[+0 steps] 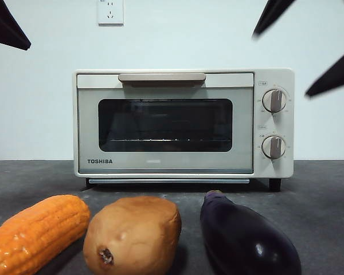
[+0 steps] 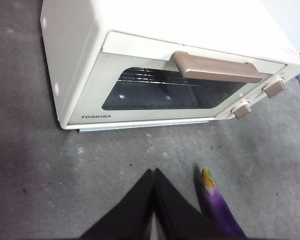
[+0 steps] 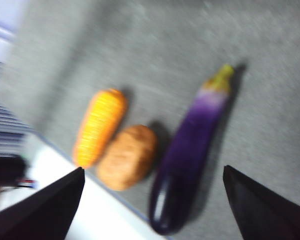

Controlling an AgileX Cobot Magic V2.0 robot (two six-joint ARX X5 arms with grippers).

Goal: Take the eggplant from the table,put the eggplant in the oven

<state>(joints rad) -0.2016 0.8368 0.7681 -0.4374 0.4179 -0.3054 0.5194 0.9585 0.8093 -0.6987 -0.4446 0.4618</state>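
Nothing of the job looks done yet. The eggplant [image 1: 246, 238] lies on the table [image 1: 321, 195] in front of the oven [image 1: 183, 123], at one end of a row with the potato [image 1: 133, 235] in the middle and the corn [image 1: 37, 232] at the far end. No gripper touches it.

The oven door [image 1: 165, 130] is shut, its handle [image 1: 161, 77] untouched. Through the dark glass I can make out the wire rack [image 1: 160, 139] and nothing resting on it, so as far as I can see the oven is empty.

The right gripper [image 3: 152, 200] hangs above the three vegetables with its jaws spread wide apart, the eggplant roughly between them from its camera's angle. That picture is blurred, so I judge the arm is on the move. The left gripper [image 2: 154, 175] hovers over the table just before the oven, jaws pressed together, holding nothing; the eggplant's stem end lies near it.

All of it remains, by my reckoning: grasping the eggplant, opening the door and laying the eggplant on the rack.
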